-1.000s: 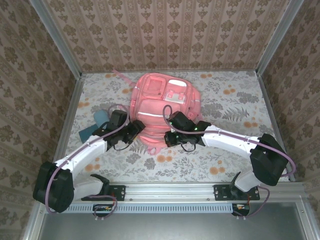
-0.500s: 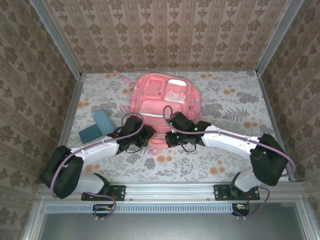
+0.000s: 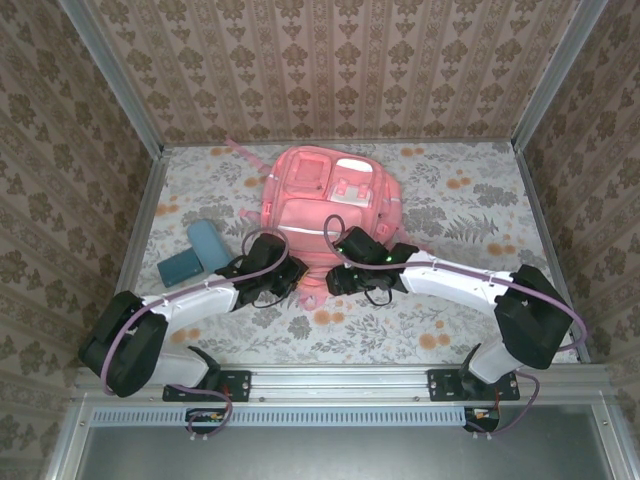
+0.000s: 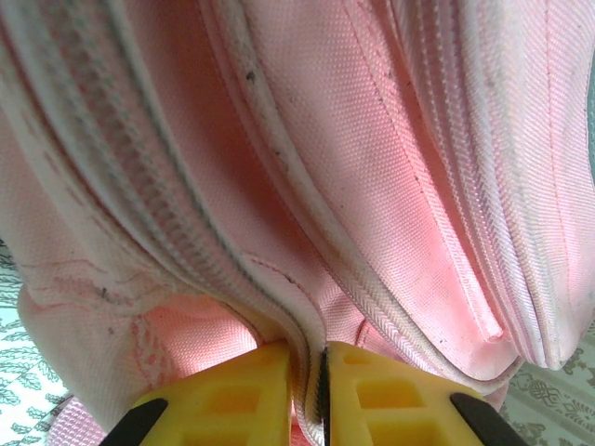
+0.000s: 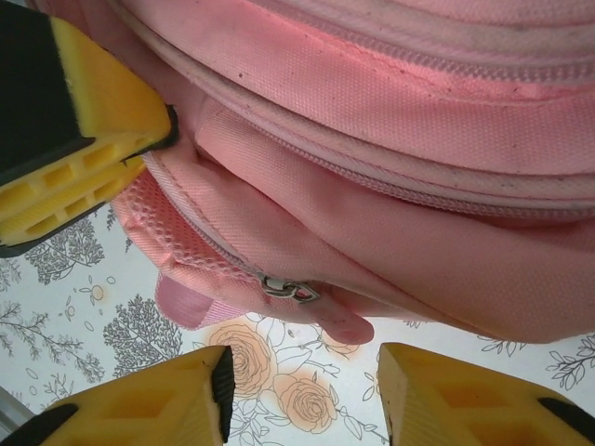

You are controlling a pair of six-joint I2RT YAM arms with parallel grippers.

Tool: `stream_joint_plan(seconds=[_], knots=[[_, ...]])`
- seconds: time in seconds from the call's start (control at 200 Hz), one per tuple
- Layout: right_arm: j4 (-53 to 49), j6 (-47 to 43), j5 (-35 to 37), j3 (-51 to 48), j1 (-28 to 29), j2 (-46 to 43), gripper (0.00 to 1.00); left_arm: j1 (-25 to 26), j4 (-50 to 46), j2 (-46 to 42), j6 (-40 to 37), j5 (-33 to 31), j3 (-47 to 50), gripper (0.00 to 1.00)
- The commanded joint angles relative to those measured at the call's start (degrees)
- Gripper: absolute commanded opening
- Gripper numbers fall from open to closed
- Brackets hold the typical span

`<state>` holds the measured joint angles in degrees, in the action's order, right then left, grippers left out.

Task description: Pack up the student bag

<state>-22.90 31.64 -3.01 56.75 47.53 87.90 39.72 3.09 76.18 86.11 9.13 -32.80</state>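
1. Table [image 3: 480, 200]: one, with a flowered top. Walls stand at its far, left and right edges, and the arm bases sit along the near edge. The right half is bare and roomy, and a narrower bare strip runs between the bag and the near edge.
2. Bag [image 3: 330, 195]: one, pink. It lies flat with its pockets up, mid-table and nearer the far edge, clear of every wall.
3. Arms: two. The left arm [image 3: 190, 300] and right arm [image 3: 460, 280] reach in from the near corners and almost meet at the bag's near end, with little room between them.
4. Left gripper [image 4: 311, 372]: its yellow fingers are pressed almost together, pinching a fold of the bag beside a zip seam.
5. Right gripper [image 5: 302, 376]: its fingers are spread with nothing between them, just off the bag's near edge over bare table. A left finger sits close by.
6. Small things near the left edge: two, a light blue one [image 3: 206, 244] and, just beside it, a darker teal one [image 3: 180, 268]. Both are left of the bag, beside the left arm.
7. Zip pull [image 5: 288, 290]: one, silvery. It hangs at the bag's near edge, in line with the right gripper's gap, untouched.
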Motion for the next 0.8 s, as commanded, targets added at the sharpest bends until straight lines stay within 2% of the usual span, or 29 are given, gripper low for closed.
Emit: stream_joint_plan(seconds=[0.0, 0.185, 0.365, 0.525, 0.795], knots=[[-0.8, -1.3, 0.3, 0.7, 0.4, 2.6, 0.48, 0.0, 0.2, 0.0, -0.4, -1.5, -0.2, 0.15], [1.0, -3.2, 1.7, 1.0, 0.4, 5.1, 0.50, -0.2, -0.2, 0.1, -1.1, -1.2, -0.8, 0.15], [3.8, -6.5, 1.4, 1.3, 0.3, 6.2, 0.48, -0.2, -0.3, 0.1, -1.3, -1.0, -0.9, 0.14], [5.8, -7.8, -1.9, 1.2, 0.4, 6.7, 0.33, -0.3, -0.1, 0.2, -1.5, -0.7, -1.0, 0.14], [5.6, -7.9, -1.3, -0.2, 0.4, 5.1, 0.13, -0.8, -0.5, 0.1, -2.0, -0.7, -0.9, 0.12]])
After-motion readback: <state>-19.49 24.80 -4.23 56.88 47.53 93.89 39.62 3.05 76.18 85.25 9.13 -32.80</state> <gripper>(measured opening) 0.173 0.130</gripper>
